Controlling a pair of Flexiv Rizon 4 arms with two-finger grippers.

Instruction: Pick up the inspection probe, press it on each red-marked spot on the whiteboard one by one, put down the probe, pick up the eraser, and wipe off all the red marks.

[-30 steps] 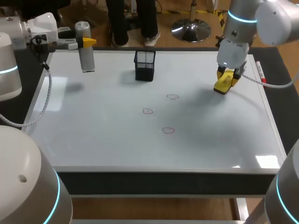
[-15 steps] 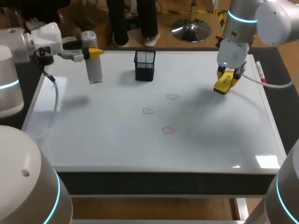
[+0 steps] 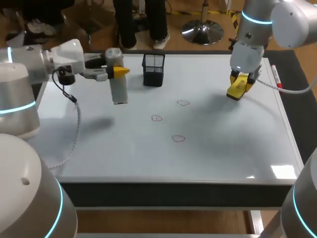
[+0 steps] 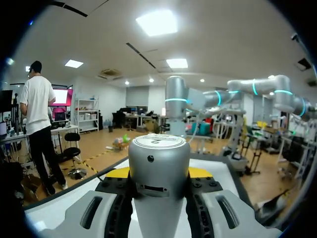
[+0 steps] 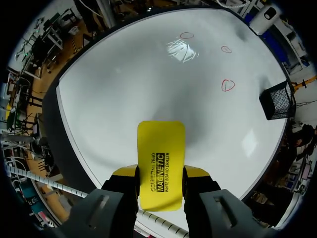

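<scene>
Head view: probe up on the left, eraser parked far right

Left jaws are clamped on the probe (image 3: 117,74), upright and off the whiteboard (image 3: 223,153), prob so its tip can drop straight onto the red marks (image 3: 156,118) to its right. Left arm (image 3: 64,54) reaches in w/ wrist level. Right jaws pinch the eraser (image 3: 237,87) at far right, out of the way imo.

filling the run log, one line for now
left gripper shut on probe | right gripper shut on eraser | three red marks unwiped
</scene>
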